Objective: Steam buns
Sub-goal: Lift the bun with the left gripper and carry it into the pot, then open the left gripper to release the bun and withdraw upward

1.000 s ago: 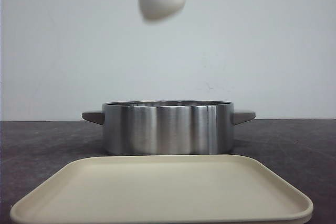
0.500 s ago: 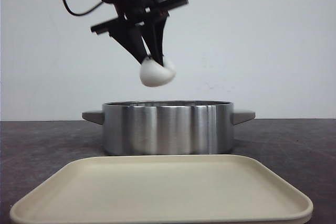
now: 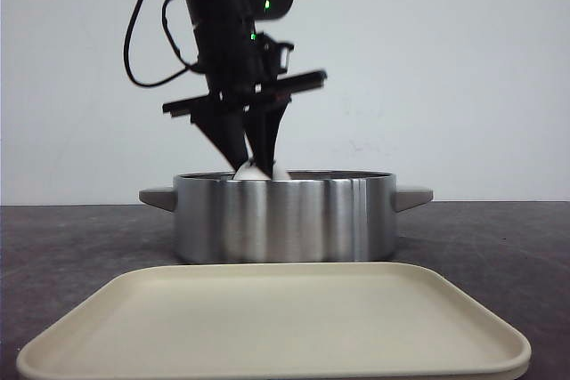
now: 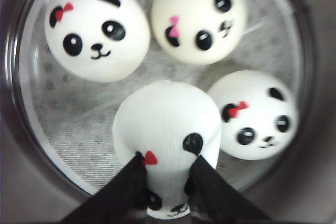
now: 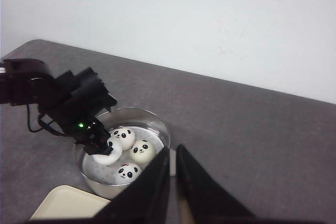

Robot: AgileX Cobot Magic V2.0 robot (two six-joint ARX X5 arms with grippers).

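My left gripper (image 3: 256,165) is shut on a white panda bun (image 4: 167,121) with a red bow, its black fingers (image 4: 131,182) pinching the bun's sides. It holds the bun down inside the steel pot (image 3: 285,215), only the bun's top (image 3: 258,171) showing above the rim. Three other panda buns (image 4: 97,30) (image 4: 199,17) (image 4: 257,114) lie on the pot's white liner (image 4: 68,124). The right wrist view shows the same pot (image 5: 160,129) from high above with the held bun (image 5: 107,153) in it. My right gripper (image 5: 174,150) is shut, empty and far above the table.
A beige tray (image 3: 276,322) lies in front of the pot, nearest the camera, with nothing on it; it also shows in the right wrist view (image 5: 63,203). The pot has two grey side handles (image 3: 412,196). The dark grey table (image 5: 252,124) ends at a white wall.
My left gripper has come down with the bun, from high above the pot to inside it at rim level. Pot and tray have not moved.
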